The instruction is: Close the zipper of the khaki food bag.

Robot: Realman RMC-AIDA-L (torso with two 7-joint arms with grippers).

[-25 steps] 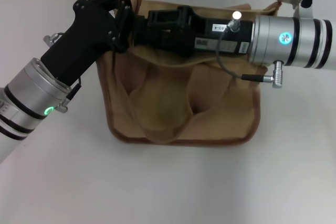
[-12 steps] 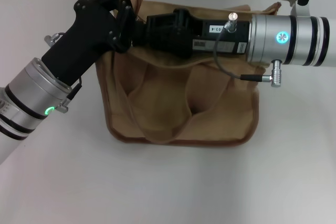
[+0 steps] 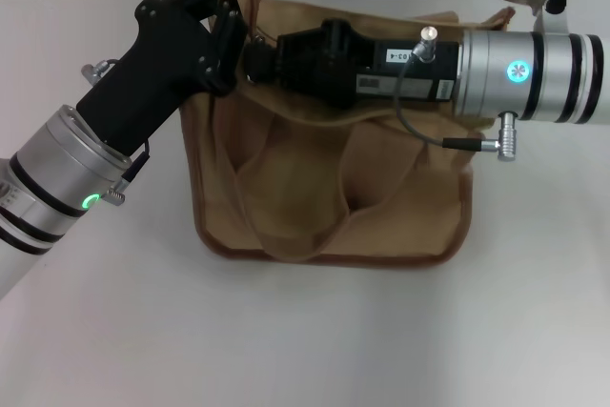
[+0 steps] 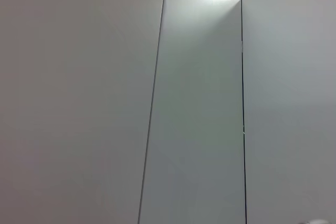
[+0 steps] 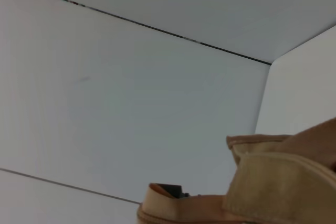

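- The zipper itself cannot be made out: both grippers lie over the top panel of the khaki food bag (image 3: pixel 329 188), and no pull tab shows past them.
- The left gripper (image 3: pixel 232 40) sits at the bag's upper left corner, where a tan flap or handle end sticks up just beside its black fingers (image 3: pixel 225 21); whether they pinch the fabric or only press against it I cannot tell.
- The right gripper (image 3: pixel 259 56) reaches in level from the right across the bag's top edge, its tip below the left gripper's and apart from it; its fingers are hidden against the black housing, so how far apart they stand cannot be told.
- The left arm rises on a slant from the lower left, a green light on its silver wrist; the right arm lies horizontal, a blue light on its cuff.
- The left wrist view shows only pale wall panels (image 4: pixel 199 108).
- The right wrist view shows wall and a cut-off piece of tan bag fabric.
- The bag lies flat on a white table (image 3: pixel 315 340) below both grippers, handles looped over its front pockets.
- A tiled wall runs behind.
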